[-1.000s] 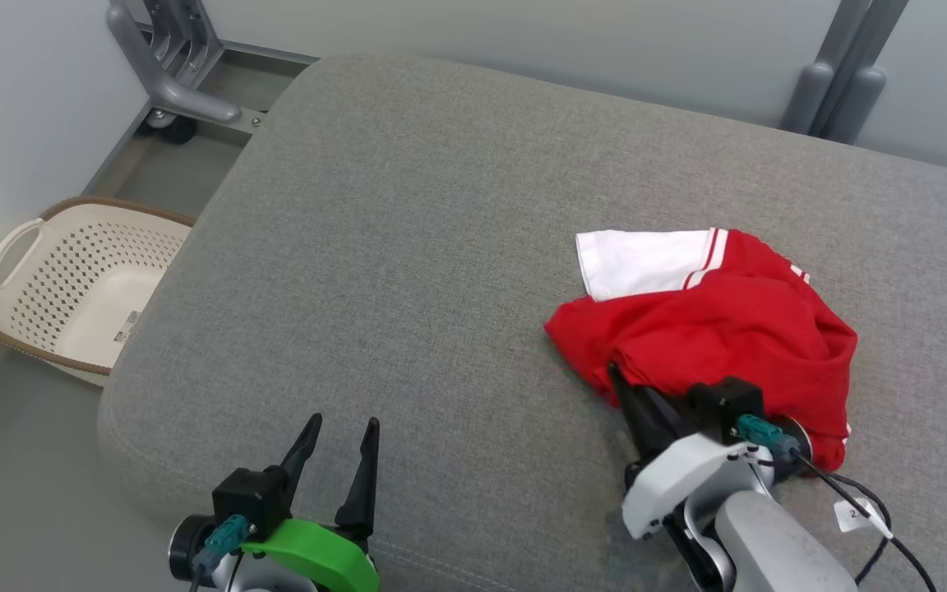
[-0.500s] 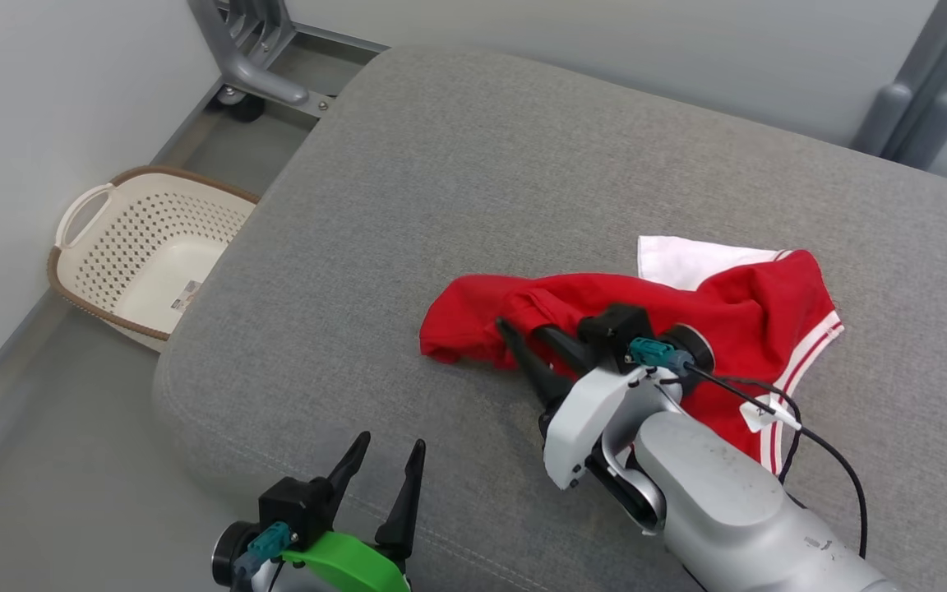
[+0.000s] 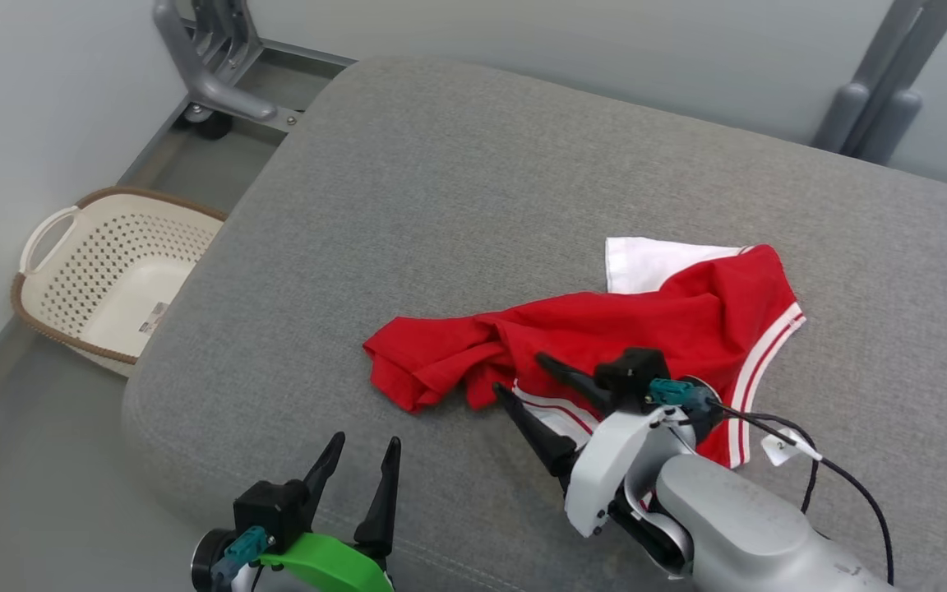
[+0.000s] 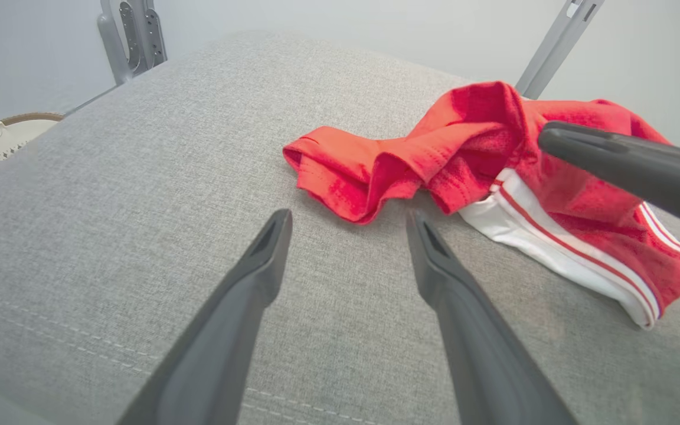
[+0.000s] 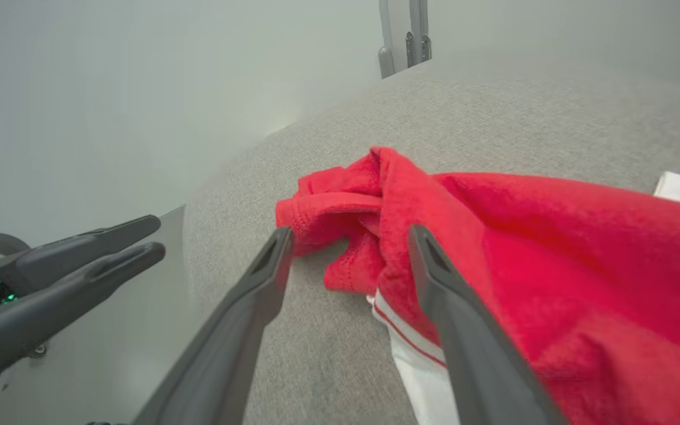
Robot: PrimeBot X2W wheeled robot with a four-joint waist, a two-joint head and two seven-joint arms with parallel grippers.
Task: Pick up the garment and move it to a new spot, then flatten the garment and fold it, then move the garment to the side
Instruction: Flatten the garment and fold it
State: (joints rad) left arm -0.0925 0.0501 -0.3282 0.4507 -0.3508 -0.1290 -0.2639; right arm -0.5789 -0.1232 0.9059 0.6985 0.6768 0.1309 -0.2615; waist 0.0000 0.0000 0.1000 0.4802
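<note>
The garment (image 3: 671, 329), red with white sleeves and striped trim, lies crumpled and stretched leftward across the grey cushion (image 3: 457, 189). My right gripper (image 3: 516, 372) stands open at the garment's near edge, fingers apart over a white striped hem, gripping nothing. In the right wrist view the right gripper (image 5: 350, 230) has red folds of the garment (image 5: 552, 236) lying loose at and beyond its tips. My left gripper (image 3: 365, 439) is open at the cushion's front edge, apart from the cloth. The left wrist view has the left gripper (image 4: 349, 213) pointing at the garment (image 4: 375, 171) just ahead.
A cream perforated laundry basket (image 3: 103, 279) sits on the floor left of the cushion. Grey metal frame legs stand at the back left (image 3: 210, 66) and back right (image 3: 876, 99). A black cable with a white tag (image 3: 786, 448) hangs off the right wrist.
The right gripper pulled the garment's red edge leftward across the cushion, then opened and let it go. The head camera shifted too. The left gripper stayed open.
</note>
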